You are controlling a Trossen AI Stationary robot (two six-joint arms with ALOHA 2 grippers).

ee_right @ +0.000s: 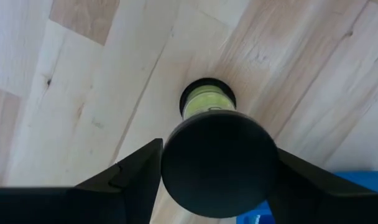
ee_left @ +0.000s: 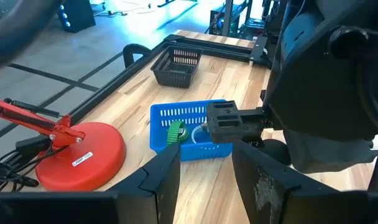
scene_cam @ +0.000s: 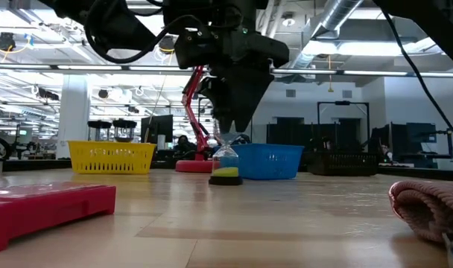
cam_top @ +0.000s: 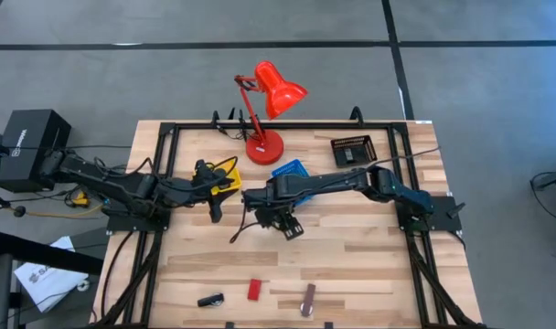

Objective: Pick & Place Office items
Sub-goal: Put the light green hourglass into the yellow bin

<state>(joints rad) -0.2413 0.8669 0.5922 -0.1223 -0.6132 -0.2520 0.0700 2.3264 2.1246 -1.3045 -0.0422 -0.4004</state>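
Judging from how things lie, we are partway: the right gripper (ee_right: 219,163) stands at table centre, fingers still part open at the black top cap of a small hourglass-like piece (scene_cam: 226,165) with yellow-green filling, upright on the wood just at 6 o'clock of the blue tray (cam_top: 290,171). The left gripper (cam_top: 216,208) waits at 9 o'clock, fingers spread and empty. In the blue tray we see a green piece (ee_left: 175,131) already placed. Still loose at the 6 o'clock edge are a black piece (cam_top: 210,300), a red block (cam_top: 254,290) and a brown-silver bar (cam_top: 308,300). A white label sits on the red lamp's base (ee_left: 82,158); we cannot read it.
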